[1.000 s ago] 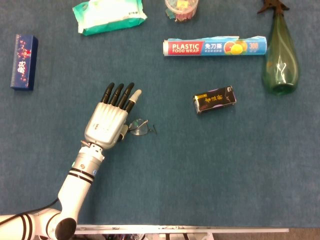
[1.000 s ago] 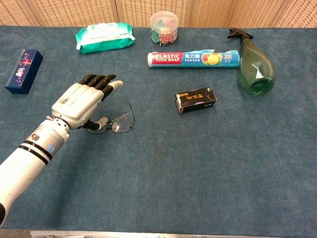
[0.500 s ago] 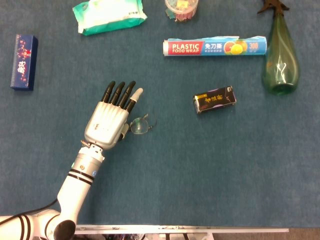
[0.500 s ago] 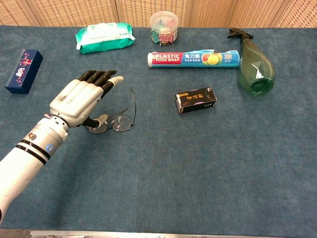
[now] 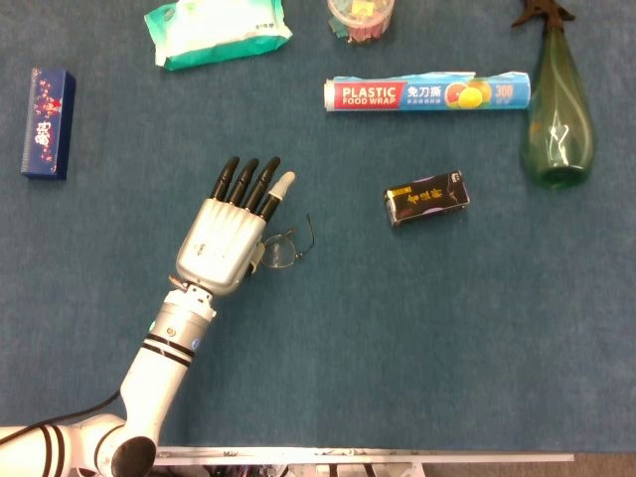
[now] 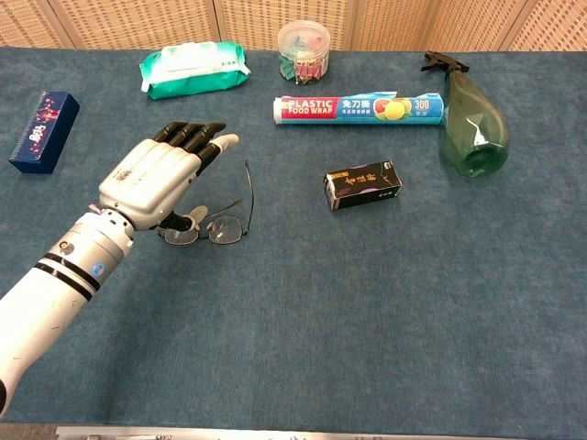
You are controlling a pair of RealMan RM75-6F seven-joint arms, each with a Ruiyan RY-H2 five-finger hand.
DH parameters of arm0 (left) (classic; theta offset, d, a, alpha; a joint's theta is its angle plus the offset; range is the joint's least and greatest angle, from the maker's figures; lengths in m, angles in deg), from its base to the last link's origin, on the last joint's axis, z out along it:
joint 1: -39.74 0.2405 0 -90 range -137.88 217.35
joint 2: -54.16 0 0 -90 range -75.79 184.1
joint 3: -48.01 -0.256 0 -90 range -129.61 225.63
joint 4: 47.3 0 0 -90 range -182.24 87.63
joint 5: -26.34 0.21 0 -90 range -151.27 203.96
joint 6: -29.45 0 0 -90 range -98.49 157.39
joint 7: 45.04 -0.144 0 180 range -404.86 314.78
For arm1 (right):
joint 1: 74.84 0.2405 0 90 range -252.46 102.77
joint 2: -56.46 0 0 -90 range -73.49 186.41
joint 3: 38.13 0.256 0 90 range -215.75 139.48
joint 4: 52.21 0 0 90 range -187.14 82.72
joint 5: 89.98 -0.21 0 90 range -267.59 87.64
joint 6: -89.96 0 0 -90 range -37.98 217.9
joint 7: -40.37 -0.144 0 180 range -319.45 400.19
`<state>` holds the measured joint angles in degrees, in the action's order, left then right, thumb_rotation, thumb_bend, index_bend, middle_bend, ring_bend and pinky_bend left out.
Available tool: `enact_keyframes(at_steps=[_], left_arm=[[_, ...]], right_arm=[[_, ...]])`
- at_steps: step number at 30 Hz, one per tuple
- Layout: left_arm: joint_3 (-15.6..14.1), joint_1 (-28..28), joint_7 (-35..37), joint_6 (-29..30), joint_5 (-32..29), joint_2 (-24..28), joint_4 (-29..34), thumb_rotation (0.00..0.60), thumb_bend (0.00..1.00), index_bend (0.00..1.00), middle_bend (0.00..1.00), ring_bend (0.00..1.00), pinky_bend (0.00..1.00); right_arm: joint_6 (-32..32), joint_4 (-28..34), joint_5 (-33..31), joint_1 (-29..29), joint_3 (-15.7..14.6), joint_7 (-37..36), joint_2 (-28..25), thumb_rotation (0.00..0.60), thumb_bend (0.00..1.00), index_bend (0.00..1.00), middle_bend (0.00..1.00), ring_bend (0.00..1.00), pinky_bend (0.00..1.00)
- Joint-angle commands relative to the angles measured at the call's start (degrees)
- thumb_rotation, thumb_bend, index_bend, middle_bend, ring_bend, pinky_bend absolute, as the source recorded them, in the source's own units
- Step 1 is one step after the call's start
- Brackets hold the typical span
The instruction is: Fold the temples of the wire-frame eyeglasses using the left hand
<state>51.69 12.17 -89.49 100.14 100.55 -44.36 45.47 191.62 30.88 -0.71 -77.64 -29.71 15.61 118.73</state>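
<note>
in the head view, left of centre over the blue surface (image 5: 328, 348), the left hand (image 5: 227, 238) hovers palm down with its fingers (image 5: 248, 184) stretched straight and close together, pointing away from the robot. the wire-frame eyeglasses (image 5: 283, 248) sit just beside the hand on its right, one lens clear of it and the other tucked under the hand's edge. one thin temple (image 5: 310, 231) juts out from the frame, away from the robot. whether the thumb touches the frame cannot be told here. further off lie a dark blue box (image 5: 47, 123) at far left, a green wipes pack (image 5: 218, 32) and a round tub of clips (image 5: 361, 18) along the top, a plastic food wrap box (image 5: 425, 94), a green spray bottle (image 5: 558, 109) lying flat at right, and a small black box (image 5: 427, 199) well apart from the eyeglasses.

in the chest view, the left hand (image 6: 156, 183) hovers slanted above the surface (image 6: 367, 321), fingers (image 6: 204, 142) extended and side by side, holding nothing. the thumb (image 6: 193, 216) reaches down beside the near lens of the wire-frame eyeglasses (image 6: 209, 229), close to or touching it; which one is unclear. the temple (image 6: 249, 188) stands out from the frame, unfolded, running toward the far side. the other temple is partly hidden by the hand. the right hand appears in neither view.
</note>
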Motion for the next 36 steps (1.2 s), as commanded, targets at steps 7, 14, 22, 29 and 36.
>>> enact_keyframes(at_steps=[7,14,22,29,36], left_arm=[[1.1,-1.5,-1.1,-1.5,-1.6,-1.7,-1.9,0.600,0.32,0.06,0.00,0.00,0.00],[1.8,-2.4,-1.6,-2.0,-2.5,-2.4,-3.0,0.600,0.32,0.06,0.00,0.00,0.00],[1.9,-3.0,-1.4,-2.6,-3.6,-2.9,-4.7,0.600,0.32,0.06,0.00,0.00,0.00],[1.8,-3.4,-0.4,-3.2,-4.2,-3.7,-6.3,0.600,0.32,0.06,0.00,0.00,0.00],[1.4,-3.6,0.1,-3.6,-4.6,-4.2,-7.3,0.600,0.32,0.06,0.00,0.00,0.00]], right_arm=[[1.5,-0.3,0.5,-0.6,-0.1,-0.5,0.2,0.600,0.19,0.33,0.29,0.23,0.38],[1.4,-0.6,0.3,-0.6,0.0,-0.9,0.1,0.600,0.19,0.33,0.29,0.23,0.38],[1.2,-0.6,0.2,-0.6,0.0,-1.1,0.1,0.600,0.19,0.33,0.29,0.23,0.38],[1.0,-0.6,0.1,-0.5,0.1,-1.1,0.1,0.600,0.19,0.33,0.29,0.23,0.38],[0.9,-0.6,0.0,-0.5,0.1,-1.3,0.0,0.600,0.19,0.33,0.29,0.23,0.38]])
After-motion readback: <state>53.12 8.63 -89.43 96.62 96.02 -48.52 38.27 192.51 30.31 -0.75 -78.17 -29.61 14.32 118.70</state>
